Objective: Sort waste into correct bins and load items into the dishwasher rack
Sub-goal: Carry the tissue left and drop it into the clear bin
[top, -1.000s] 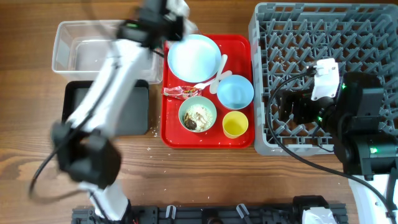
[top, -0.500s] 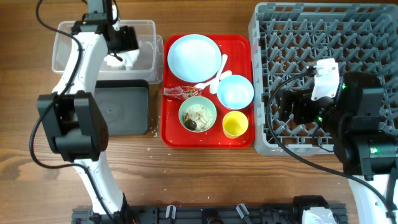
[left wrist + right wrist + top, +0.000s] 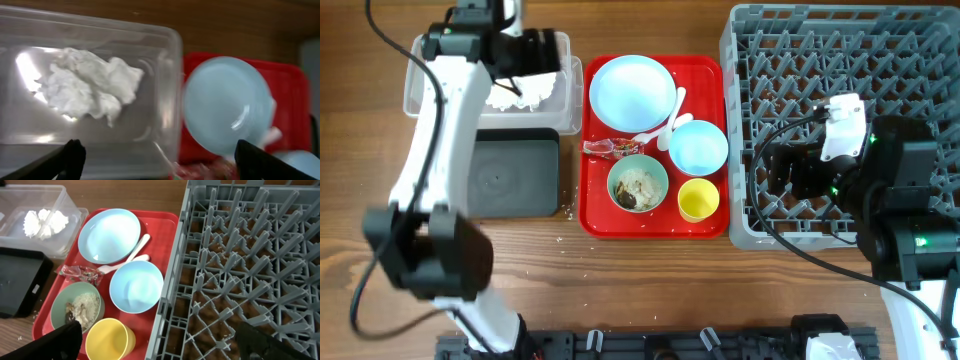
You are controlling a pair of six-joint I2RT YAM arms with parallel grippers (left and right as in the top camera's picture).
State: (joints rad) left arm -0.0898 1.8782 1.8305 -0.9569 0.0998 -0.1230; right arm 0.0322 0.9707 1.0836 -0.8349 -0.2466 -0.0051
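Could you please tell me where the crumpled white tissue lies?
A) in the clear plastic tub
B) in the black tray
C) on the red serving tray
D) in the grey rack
A: the crumpled white tissue rests inside the clear plastic rectangular tub, within its walls.

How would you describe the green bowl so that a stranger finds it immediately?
Find the red tray left of the grey rack. The green bowl sits there beside the yellow cup. Unlike the empty blue bowl, it holds food scraps.
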